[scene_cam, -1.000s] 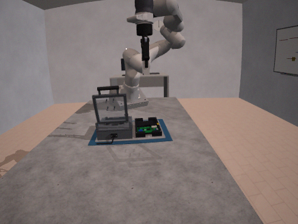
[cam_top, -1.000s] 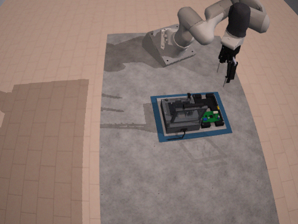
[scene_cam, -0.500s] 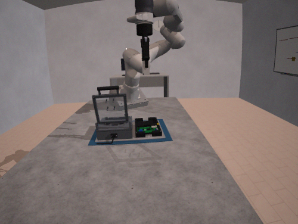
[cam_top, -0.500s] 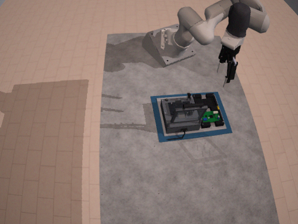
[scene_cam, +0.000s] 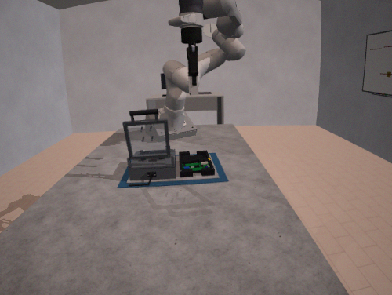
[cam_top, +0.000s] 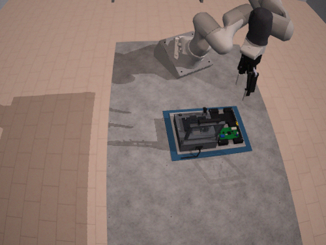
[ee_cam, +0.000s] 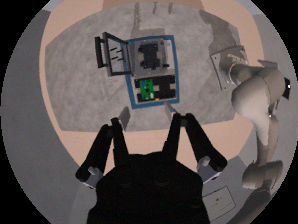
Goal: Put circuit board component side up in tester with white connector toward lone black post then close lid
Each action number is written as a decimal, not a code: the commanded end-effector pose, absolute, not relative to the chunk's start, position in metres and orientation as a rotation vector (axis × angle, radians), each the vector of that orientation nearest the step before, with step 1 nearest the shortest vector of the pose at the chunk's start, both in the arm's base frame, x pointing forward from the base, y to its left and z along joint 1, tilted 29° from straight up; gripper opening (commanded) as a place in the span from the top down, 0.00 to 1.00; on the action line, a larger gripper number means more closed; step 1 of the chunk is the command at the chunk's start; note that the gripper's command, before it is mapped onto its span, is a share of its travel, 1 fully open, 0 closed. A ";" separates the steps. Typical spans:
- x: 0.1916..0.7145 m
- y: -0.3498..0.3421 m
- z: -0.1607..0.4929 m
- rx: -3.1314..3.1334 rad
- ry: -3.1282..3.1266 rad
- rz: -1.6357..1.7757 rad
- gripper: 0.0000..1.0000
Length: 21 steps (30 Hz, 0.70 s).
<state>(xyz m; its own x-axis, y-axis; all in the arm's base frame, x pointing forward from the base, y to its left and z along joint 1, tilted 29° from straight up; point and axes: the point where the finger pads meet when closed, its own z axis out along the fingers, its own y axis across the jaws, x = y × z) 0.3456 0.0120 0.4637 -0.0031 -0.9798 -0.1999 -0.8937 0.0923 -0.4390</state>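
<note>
Since the green circuit board (cam_top: 229, 133) (scene_cam: 196, 166) (ee_cam: 147, 90) is still in its black tray (cam_top: 225, 118) (scene_cam: 190, 155) (ee_cam: 167, 86), nothing's done; load + lid closing left, my fingers (cam_top: 246, 88) spread w/ nothing between.

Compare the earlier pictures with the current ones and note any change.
No visible change. The gripper hangs where it was, open; the circuit board remains in its tray, and the tester's lid stays raised.
</note>
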 end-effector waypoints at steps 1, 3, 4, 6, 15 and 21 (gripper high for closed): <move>0.346 0.015 0.465 -1.833 1.929 -0.254 0.42; 0.346 0.015 0.465 -1.833 1.929 -0.254 0.42; 0.346 0.015 0.465 -1.833 1.929 -0.254 0.42; 0.346 0.015 0.465 -1.833 1.929 -0.254 0.42; 0.346 0.015 0.464 -1.833 1.929 -0.254 0.42; 0.347 0.015 0.462 -1.833 1.929 -0.254 0.42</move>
<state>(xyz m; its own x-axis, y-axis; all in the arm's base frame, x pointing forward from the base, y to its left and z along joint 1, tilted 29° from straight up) 0.3461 0.0130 0.4632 -0.0018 -0.9799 -0.1996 -0.8941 0.0910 -0.4385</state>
